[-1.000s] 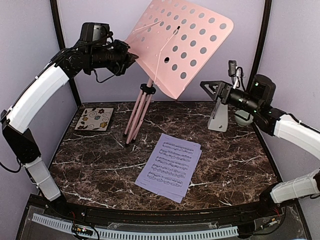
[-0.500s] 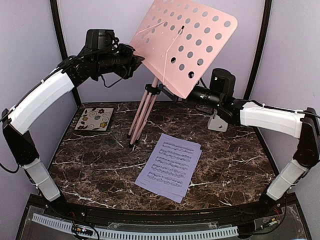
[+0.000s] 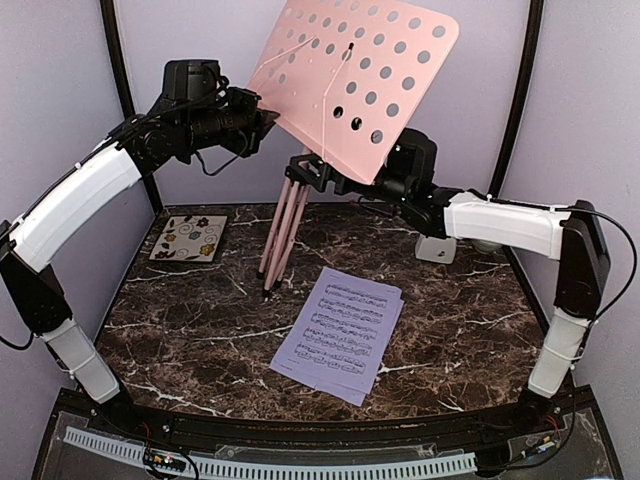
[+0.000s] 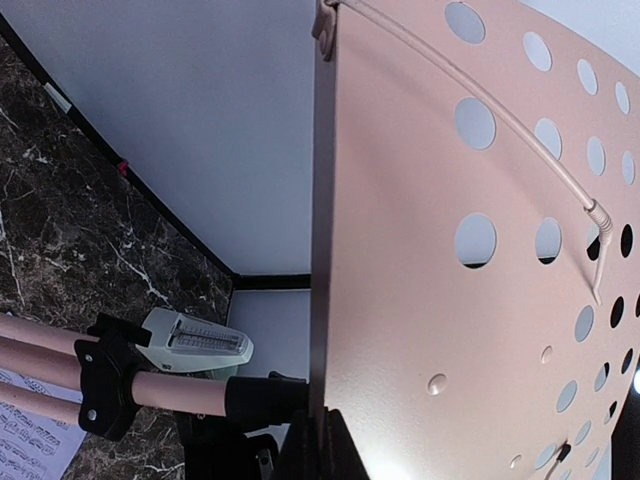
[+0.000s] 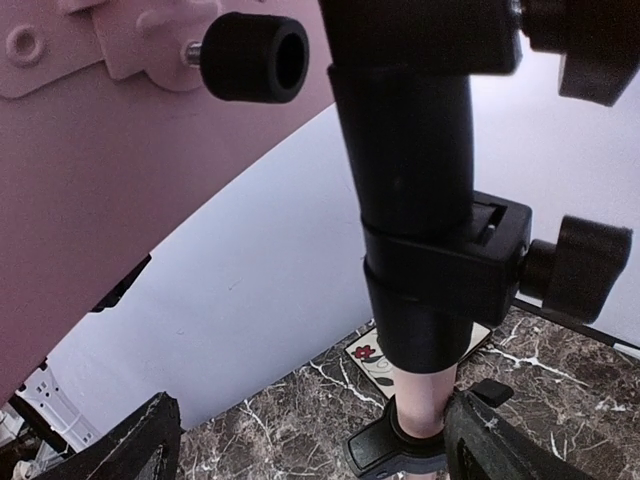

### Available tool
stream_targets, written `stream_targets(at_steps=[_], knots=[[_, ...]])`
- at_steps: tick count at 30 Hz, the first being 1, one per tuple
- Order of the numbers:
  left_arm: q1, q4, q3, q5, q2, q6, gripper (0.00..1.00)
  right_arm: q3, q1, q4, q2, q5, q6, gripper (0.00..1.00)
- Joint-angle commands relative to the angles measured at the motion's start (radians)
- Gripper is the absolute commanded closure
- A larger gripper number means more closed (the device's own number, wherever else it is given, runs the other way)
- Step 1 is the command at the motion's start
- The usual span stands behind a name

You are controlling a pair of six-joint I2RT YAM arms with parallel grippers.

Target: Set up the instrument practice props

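Observation:
The pink perforated music stand (image 3: pixel 370 80) is tilted, its tripod legs (image 3: pixel 280 235) bunched together with their tips above the marble table. My left gripper (image 3: pixel 262 115) is shut on the left edge of the stand's plate (image 4: pixel 450 300); in the left wrist view its jaws (image 4: pixel 325 435) pinch that edge. My right gripper (image 3: pixel 312 175) stands open under the plate, with the stand's black pole (image 5: pixel 415 200) between its fingers (image 5: pixel 150 440), close to the right one. Lavender sheet-music pages (image 3: pixel 340 330) lie flat at the table's middle. The white metronome (image 3: pixel 437 248) stands behind my right arm, partly hidden.
A floral square tile (image 3: pixel 190 238) lies at the table's back left, near the stand's legs. Black corner posts and lavender walls close in the back and sides. A black knob (image 5: pixel 255 55) and a clamp screw (image 5: pixel 580 265) stick out from the stand's pole.
My right arm has swung left, from beside the metronome to the stand's pole under the plate. The left gripper kept its hold, and the stand shifted slightly.

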Motion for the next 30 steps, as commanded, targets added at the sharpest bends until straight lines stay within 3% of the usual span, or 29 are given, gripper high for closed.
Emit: stream_targets(at_steps=[1, 6, 7, 8, 9, 10, 19, 24, 26, 30], knots=[[-0.014, 0.363, 0.031, 0.049, -0.129, -0.083, 1.00, 0.072, 0.035, 0.044, 0.037, -0.014, -0.008, 0.08], [-0.014, 0.375, 0.027, 0.048, -0.129, -0.087, 1.00, 0.122, 0.043, 0.014, 0.071, -0.014, -0.008, 0.08], [-0.015, 0.379, 0.025, 0.047, -0.131, -0.086, 1.00, 0.122, 0.044, 0.015, 0.072, 0.201, -0.008, 0.08], [-0.014, 0.380, 0.025, 0.046, -0.133, -0.083, 1.00, 0.119, 0.044, 0.017, 0.073, 0.516, -0.008, 0.32], [-0.014, 0.381, 0.023, 0.044, -0.134, -0.083, 1.00, 0.114, 0.046, 0.020, 0.071, 0.568, -0.008, 0.56], [-0.013, 0.385, 0.021, 0.043, -0.135, -0.084, 1.00, 0.108, 0.046, 0.027, 0.070, 0.583, -0.120, 0.59], [-0.015, 0.409, 0.008, 0.064, -0.133, -0.105, 1.00, 0.123, 0.046, 0.048, 0.083, 0.593, -0.143, 0.69], [-0.013, 0.412, -0.009, 0.056, -0.147, -0.079, 0.99, 0.121, 0.046, 0.053, 0.070, 0.587, -0.148, 0.90], [-0.012, 0.416, -0.041, 0.044, -0.166, -0.060, 0.84, 0.119, 0.046, 0.057, 0.054, 0.585, -0.156, 1.00], [0.004, 0.429, -0.151, 0.034, -0.225, -0.045, 0.51, 0.132, 0.038, 0.058, 0.019, 0.575, -0.161, 1.00]])
